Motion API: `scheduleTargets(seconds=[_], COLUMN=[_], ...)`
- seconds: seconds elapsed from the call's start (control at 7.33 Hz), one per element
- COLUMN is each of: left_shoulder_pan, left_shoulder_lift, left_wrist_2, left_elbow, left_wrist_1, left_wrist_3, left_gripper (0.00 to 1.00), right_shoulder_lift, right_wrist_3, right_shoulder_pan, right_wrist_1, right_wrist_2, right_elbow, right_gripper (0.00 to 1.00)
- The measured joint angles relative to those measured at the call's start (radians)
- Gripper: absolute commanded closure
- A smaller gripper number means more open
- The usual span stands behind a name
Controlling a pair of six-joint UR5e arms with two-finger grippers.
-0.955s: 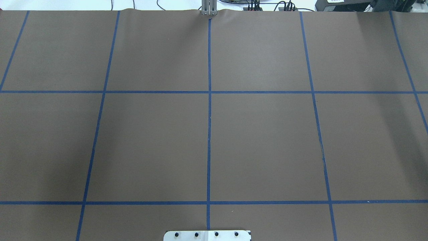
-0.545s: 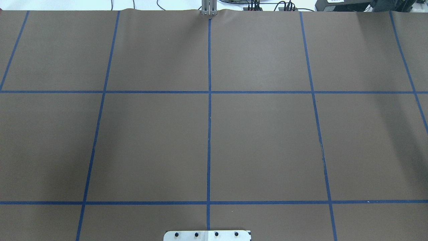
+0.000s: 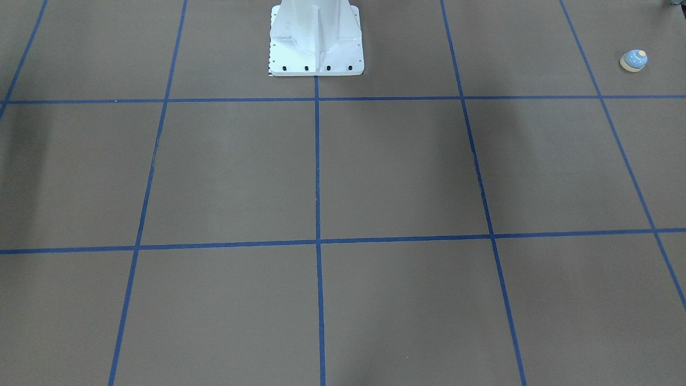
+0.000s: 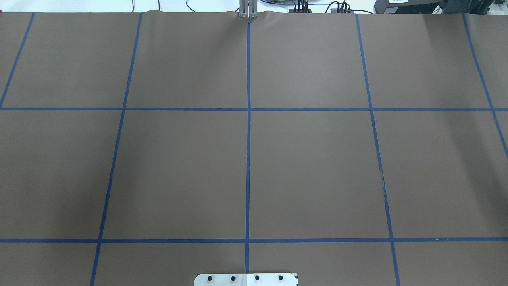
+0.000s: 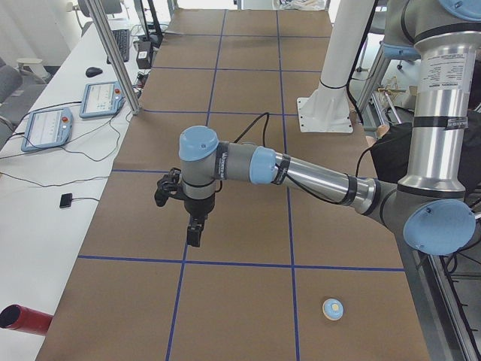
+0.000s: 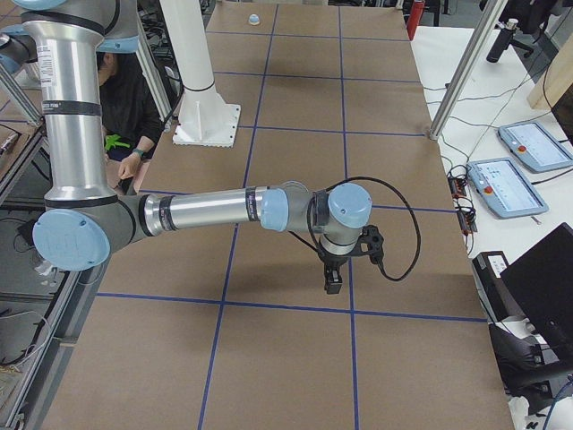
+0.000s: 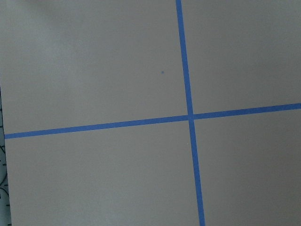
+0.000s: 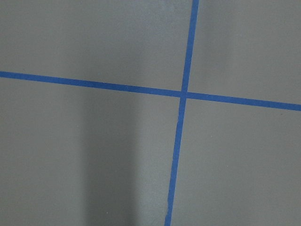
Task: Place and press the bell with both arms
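The light-blue bell [image 3: 634, 59] with its cream button stands upright on the brown table near the robot-side edge, far out on the robot's left. It also shows in the exterior left view [image 5: 332, 308] and the exterior right view [image 6: 254, 19]. My left gripper [image 5: 194, 239] hangs above the table over a blue tape line, well away from the bell. My right gripper [image 6: 332, 285] hangs above the table at the opposite end. Both show only in the side views, so I cannot tell whether they are open or shut. Both wrist views show only bare table and tape.
The white bolted pedestal [image 3: 316, 37] stands at the robot-side middle of the table. Blue tape lines divide the brown surface into squares. Teach pendants [image 5: 98, 98] and a red cylinder [image 5: 22, 318] lie on the side bench. A person [image 6: 125, 98] sits behind the robot.
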Motion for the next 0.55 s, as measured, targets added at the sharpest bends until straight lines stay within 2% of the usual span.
scheduleTargets(seconds=[0.27, 0.41, 0.55], left_shoulder_pan=[0.004, 0.01, 0.025], left_shoulder_lift=[0.064, 0.095, 0.116], left_wrist_2=[0.039, 0.043, 0.047], left_elbow=[-0.31, -0.42, -0.488], left_wrist_1=[0.222, 0.284, 0.313], left_wrist_3=[-0.066, -0.128, -0.226], left_gripper=[0.0, 0.0, 0.0], right_shoulder_lift=[-0.004, -0.006, -0.007], right_wrist_3=[0.0, -0.001, -0.001], right_shoulder_pan=[0.0, 0.0, 0.0], right_wrist_1=[0.0, 0.0, 0.0], right_wrist_2=[0.001, 0.0, 0.0], right_elbow=[0.005, 0.011, 0.013], right_gripper=[0.0, 0.0, 0.0])
